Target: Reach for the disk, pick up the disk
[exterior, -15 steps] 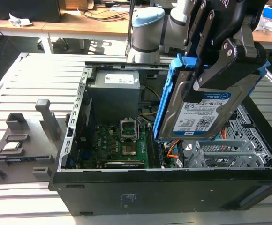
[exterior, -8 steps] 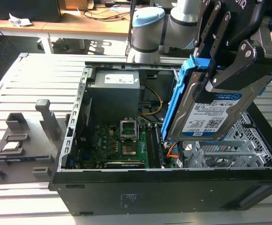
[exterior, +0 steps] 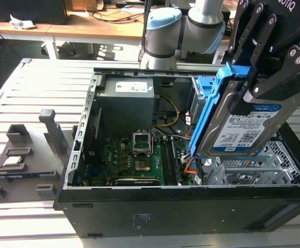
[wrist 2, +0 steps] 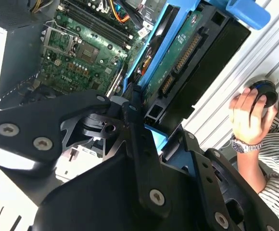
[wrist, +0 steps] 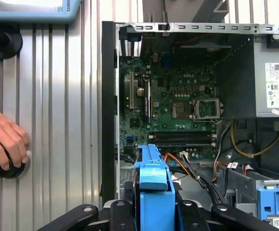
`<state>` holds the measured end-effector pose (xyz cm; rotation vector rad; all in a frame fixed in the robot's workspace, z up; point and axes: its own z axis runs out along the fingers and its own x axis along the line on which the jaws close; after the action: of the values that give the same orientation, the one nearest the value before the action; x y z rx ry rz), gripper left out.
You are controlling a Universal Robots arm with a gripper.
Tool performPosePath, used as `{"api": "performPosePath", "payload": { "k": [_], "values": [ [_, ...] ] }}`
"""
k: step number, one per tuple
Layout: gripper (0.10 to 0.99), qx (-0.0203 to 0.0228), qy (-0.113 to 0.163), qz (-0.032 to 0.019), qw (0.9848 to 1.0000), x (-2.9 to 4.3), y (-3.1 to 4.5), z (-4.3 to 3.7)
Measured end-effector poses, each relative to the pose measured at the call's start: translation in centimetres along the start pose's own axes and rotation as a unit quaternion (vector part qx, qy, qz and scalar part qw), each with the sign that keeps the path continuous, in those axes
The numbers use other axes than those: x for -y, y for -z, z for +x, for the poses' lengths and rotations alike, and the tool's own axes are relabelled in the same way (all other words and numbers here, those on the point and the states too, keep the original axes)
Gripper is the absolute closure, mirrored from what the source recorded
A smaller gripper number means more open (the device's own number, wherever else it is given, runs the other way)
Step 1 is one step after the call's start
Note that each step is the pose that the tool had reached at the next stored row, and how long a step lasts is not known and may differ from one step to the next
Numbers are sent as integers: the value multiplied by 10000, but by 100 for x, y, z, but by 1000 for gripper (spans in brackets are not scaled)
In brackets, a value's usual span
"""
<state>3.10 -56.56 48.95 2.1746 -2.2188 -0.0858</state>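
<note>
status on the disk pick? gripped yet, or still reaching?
Reach looks done: the gripper is shut on the disk, fingers clamping its broad flat faces in the exterior view. Pick-up looks largely done too: the disk hangs tilted above the grey drive cage of the open computer case, apparently touching nothing below. In the first wrist view the disk's blue rail sits between the fingers. Nothing visibly left.

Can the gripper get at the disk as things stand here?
Yes, apparently: the gripper is already shut on the disk, its fingers clamping it, and holds it tilted above the open computer case.
</note>
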Motion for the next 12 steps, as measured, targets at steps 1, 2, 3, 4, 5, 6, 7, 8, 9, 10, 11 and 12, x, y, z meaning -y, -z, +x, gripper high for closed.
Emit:
{"api": "performPosePath", "payload": {
  "k": [1,2,3,4,5,6,7,8,9,10,11,12],
  "values": [
    [718,-6,0,0,10000,23,1,-1],
    [718,-10,-1,0,10000,39,2,-1],
    [718,-14,-1,0,10000,59,3,-1],
    [718,-21,-2,-1,10000,82,4,-2],
    [718,-25,-2,0,10000,98,5,-2],
    [718,-29,-2,-1,10000,115,6,-2],
    [718,-36,-2,-1,10000,140,7,-2],
    [718,-39,-3,-1,10000,155,8,-3],
    [718,-43,-3,-1,10000,170,8,-3],
    [718,-48,-3,-1,10000,186,9,-4],
    [718,-53,-4,-1,10000,201,11,-4],
    [718,-59,-4,-1,10000,221,11,-4]
  ]
}}
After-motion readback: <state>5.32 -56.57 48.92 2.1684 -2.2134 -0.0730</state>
